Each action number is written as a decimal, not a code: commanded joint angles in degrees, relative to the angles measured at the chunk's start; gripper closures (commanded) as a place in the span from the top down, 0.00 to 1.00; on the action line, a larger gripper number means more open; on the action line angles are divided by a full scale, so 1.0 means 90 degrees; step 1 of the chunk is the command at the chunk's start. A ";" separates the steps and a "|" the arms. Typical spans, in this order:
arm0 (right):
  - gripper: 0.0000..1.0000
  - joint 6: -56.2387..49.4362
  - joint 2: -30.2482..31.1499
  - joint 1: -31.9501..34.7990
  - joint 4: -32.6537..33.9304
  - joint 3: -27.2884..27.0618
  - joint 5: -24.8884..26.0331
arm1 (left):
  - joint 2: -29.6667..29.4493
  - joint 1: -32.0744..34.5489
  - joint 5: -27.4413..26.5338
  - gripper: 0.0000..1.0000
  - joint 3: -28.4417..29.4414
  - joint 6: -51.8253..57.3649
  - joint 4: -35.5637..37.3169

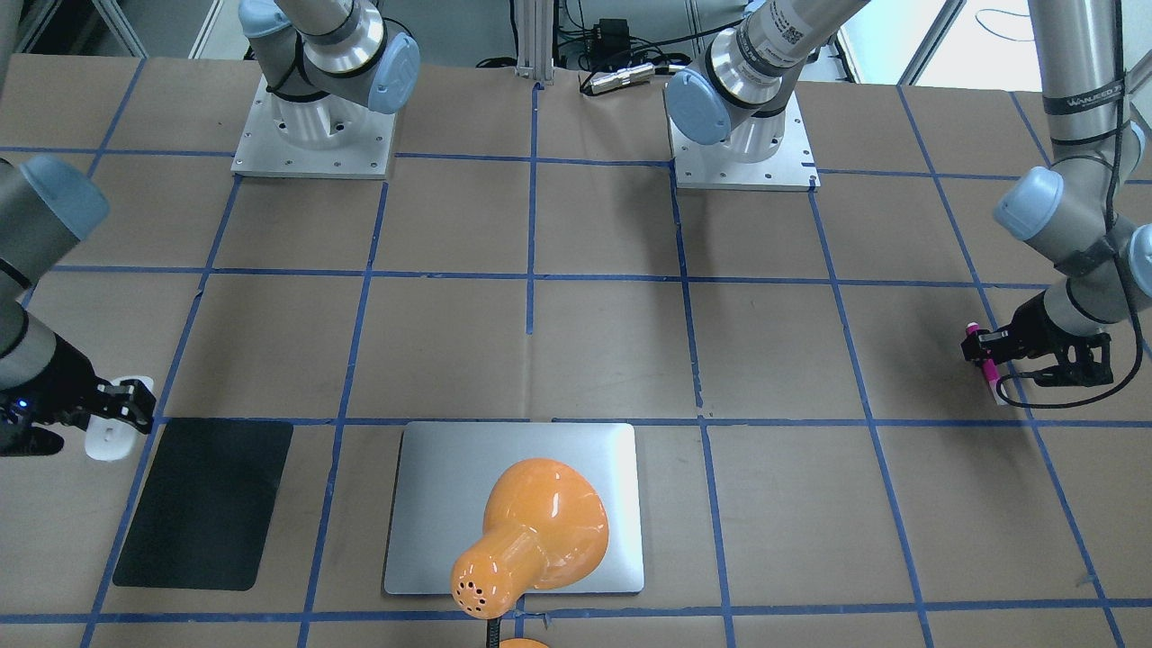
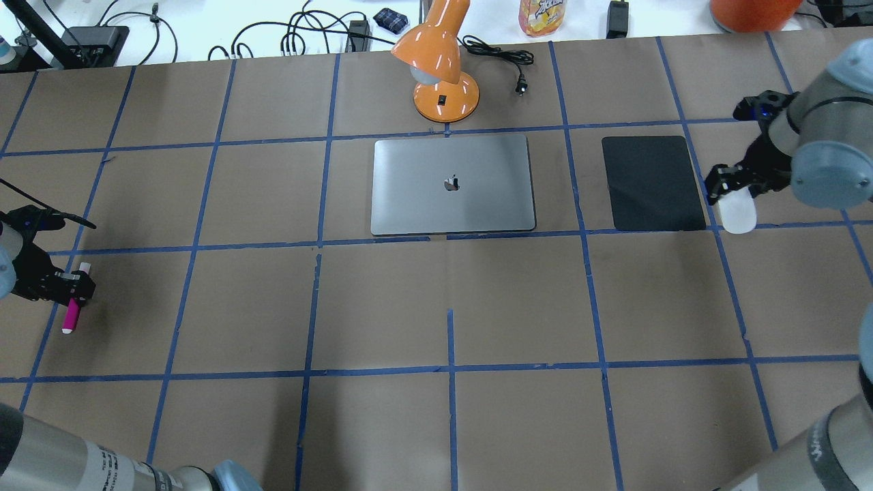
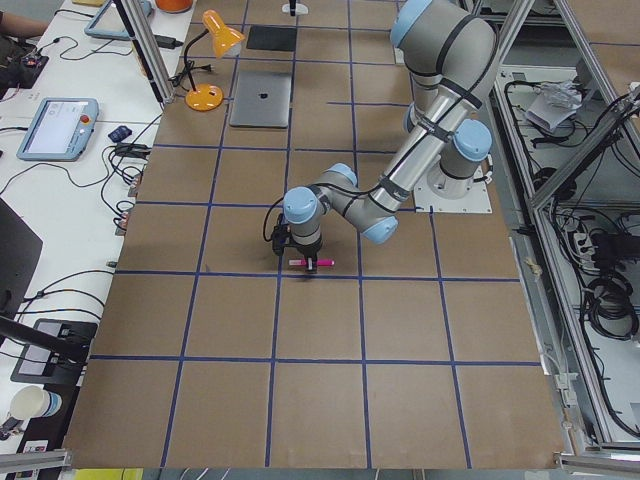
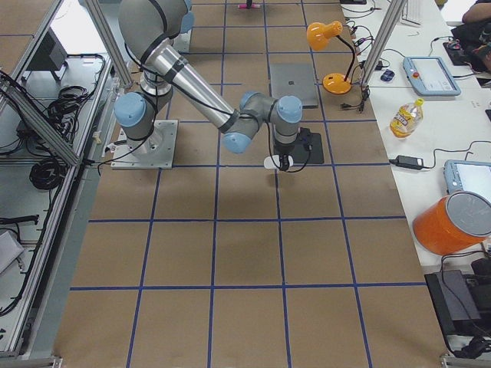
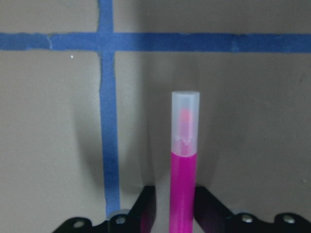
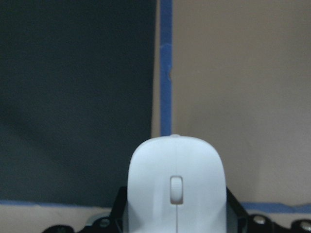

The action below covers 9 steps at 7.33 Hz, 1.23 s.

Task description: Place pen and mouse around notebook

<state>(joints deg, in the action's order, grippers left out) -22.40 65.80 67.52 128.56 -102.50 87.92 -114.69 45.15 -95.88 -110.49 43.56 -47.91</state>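
Brown paper tabletop (image 2: 518, 307) gridded in blue tape, arms out at opposite ends. Nearest my side, far left: the left gripper (image 2: 76, 293) is closing on the pen (image 5: 183, 179), fingers either side of the lower magenta barrel, pale translucent cap sticking out past the tips. It sits well apart from the notebook (image 2: 453, 184); I can't tell if it's off the paper or resting on it. My read is that the pen is light, stiff and round, so it could pivot or roll in a pinch. I'd want the hold nearer mid-barrel, not on the cap. Further out on the right, the right gripper (image 2: 733, 187) is closed across the rear flanks of the mouse (image 6: 176, 189), a white smooth low oval with a grey wheel slit at front centre. Its nose pokes out over the tape line just beside the black mat (image 2: 653, 183). I judge the shell light but slick and curved, easy to squirt out, so squeeze the sides squarely. The mat lies between the mouse and the notebook, a silver-grey slab with rounded corners lying flat at centre and looking heavy enough not to shift. Farthest out, an orange desk lamp (image 2: 440, 61) stands just behind it.
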 commanded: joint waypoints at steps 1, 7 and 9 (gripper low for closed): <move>0.42 0.1131 -0.0746 0.0797 -0.0046 0.0916 0.0006 | 0.0106 0.0061 -0.0011 0.00 0.0021 -0.0054 -0.0018; 1.00 0.1220 -0.0992 0.0818 0.0022 0.0998 -0.0003 | 0.1452 0.1805 -0.0118 0.00 -0.0027 -0.4136 -0.2056; 1.00 0.1220 -0.0895 0.0838 -0.0055 0.1057 0.0113 | 0.1795 0.2693 -0.0050 0.00 -0.0164 -0.5934 -0.2429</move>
<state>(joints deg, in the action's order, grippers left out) -11.46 57.31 74.94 128.43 -93.31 88.15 -100.54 64.24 -96.71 -111.21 0.78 -67.62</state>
